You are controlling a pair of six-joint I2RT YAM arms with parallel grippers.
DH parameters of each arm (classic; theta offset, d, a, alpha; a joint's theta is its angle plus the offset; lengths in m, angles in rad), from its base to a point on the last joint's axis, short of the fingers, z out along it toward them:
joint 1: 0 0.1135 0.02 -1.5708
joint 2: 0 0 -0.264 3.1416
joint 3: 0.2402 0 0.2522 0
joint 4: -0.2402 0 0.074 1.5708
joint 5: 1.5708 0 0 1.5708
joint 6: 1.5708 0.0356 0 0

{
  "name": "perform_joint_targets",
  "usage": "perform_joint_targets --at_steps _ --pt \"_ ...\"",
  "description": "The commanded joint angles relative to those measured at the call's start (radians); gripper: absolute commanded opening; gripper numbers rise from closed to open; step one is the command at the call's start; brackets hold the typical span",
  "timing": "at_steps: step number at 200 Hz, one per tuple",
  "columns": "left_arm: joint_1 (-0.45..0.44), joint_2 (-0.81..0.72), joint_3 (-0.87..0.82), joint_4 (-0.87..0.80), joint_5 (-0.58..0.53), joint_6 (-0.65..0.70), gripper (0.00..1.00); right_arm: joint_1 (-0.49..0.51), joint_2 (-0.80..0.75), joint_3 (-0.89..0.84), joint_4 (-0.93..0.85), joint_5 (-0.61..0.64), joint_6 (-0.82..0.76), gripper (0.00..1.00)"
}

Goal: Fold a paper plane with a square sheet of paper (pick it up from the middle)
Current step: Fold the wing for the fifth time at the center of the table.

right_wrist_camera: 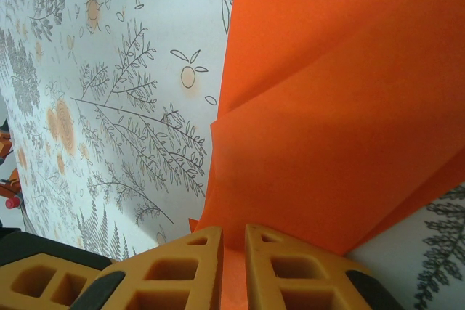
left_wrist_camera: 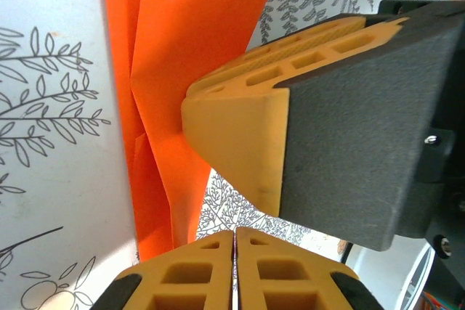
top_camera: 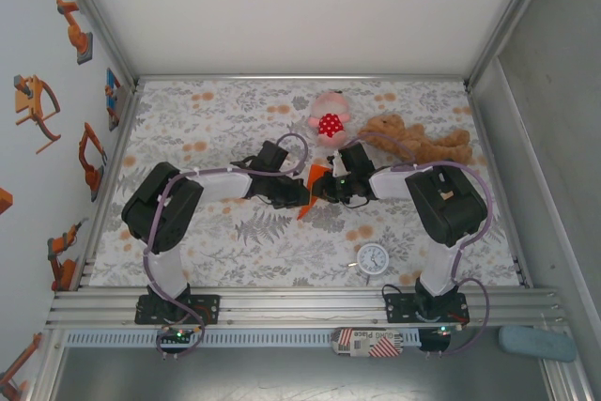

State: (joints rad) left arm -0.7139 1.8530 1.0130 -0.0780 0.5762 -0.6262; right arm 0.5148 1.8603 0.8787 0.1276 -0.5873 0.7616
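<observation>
both arms bend in from the lower corners of the top view, elbows out, forearms turned toward each other so that the wrists meet at the centre of the frame. the left gripper [top_camera: 300, 192] and the right gripper [top_camera: 330, 189] sit almost nose to nose over the floral tablecloth [top_camera: 225, 241].

between them is the orange sheet of paper [top_camera: 307, 206], already creased into a narrow wedge, one point toward the top of the frame and one toward the bottom.

in the right wrist view the right gripper [right_wrist_camera: 232, 241] has its two pads drawn narrow, with a strip of the paper [right_wrist_camera: 334, 107] showing through the slit; the layered folds fan out to the upper right.

in the left wrist view the left gripper [left_wrist_camera: 234, 236] has its pads pressed flat together at the bottom edge. the paper [left_wrist_camera: 182, 49] hangs from the upper left, its lower tip just beside them; whether any edge is pinched there i cannot tell. a finger [left_wrist_camera: 240, 143] of the right gripper crosses over the paper.

a pink spotted plush toy [top_camera: 329, 119] and a brown teddy bear [top_camera: 423, 143] lie above centre, and a small clock [top_camera: 373, 258] below right.
</observation>
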Motion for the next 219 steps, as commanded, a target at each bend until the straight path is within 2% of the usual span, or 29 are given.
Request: perform_joint_targets --at_steps 1,92,149,219 --pt "-0.005 0.013 0.012 -0.031 0.008 -0.01 0.1 0.005 -0.008 0.016 -0.033 0.016 -0.015 0.16" --pt "-0.014 0.032 -0.005 -0.028 0.004 -0.023 0.08 0.005 -0.034 0.02 0.0 -0.032 -0.015 0.17" --pt "-0.016 0.042 -0.016 -0.022 -0.004 -0.026 0.07 0.005 -0.04 0.022 -0.002 -0.02 -0.018 0.12" --pt "-0.018 0.054 -0.028 -0.013 -0.009 -0.031 0.07 0.005 -0.016 0.037 -0.02 -0.008 -0.018 0.12"
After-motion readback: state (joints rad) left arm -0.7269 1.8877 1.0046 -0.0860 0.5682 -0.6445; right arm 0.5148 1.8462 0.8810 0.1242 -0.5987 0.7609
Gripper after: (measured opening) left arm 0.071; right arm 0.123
